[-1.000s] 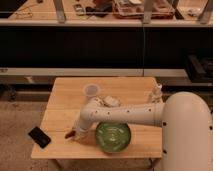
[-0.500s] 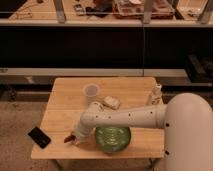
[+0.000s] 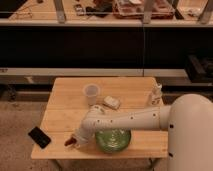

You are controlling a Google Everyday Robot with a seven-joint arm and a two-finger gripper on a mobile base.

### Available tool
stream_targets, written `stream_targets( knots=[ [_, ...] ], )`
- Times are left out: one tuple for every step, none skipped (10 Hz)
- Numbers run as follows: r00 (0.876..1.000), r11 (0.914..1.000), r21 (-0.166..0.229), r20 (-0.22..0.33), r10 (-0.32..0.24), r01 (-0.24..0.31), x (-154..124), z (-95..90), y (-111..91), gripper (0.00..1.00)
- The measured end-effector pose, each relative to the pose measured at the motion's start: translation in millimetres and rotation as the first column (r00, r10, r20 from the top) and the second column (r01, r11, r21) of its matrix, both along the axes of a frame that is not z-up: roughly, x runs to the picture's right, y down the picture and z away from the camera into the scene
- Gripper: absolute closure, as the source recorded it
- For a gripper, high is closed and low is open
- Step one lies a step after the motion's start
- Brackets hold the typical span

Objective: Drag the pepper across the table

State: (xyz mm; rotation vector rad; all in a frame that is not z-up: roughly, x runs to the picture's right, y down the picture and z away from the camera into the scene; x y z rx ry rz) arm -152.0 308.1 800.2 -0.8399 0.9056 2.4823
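A small red pepper lies at the front left of the wooden table, close to the front edge. My gripper is low on the table right at the pepper, touching or covering its right side. My white arm reaches to it from the right, across the front of the table. Part of the pepper is hidden by the gripper.
A green bowl sits just right of the gripper, under the arm. A clear plastic cup, a white packet and a small white bottle stand further back. A black phone lies at the table's left front corner.
The gripper and the pepper have shifted toward the table's front edge. The arm has moved slightly with them, and the cup now shows in full.
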Motion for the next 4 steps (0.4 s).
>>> stream_targets(
  knots=[
    [1.000, 1.0000, 0.005, 0.000, -0.001, 0.001, 0.7, 0.0, -0.5, 0.96],
    [1.000, 1.0000, 0.007, 0.000, -0.001, 0.001, 0.9, 0.3, -0.9, 0.96],
    [1.000, 1.0000, 0.007, 0.000, -0.001, 0.001, 1.0, 0.4, -1.0, 0.96],
    [1.000, 1.0000, 0.007, -0.001, 0.000, 0.000, 1.1, 0.7, -1.4, 0.96]
  ],
)
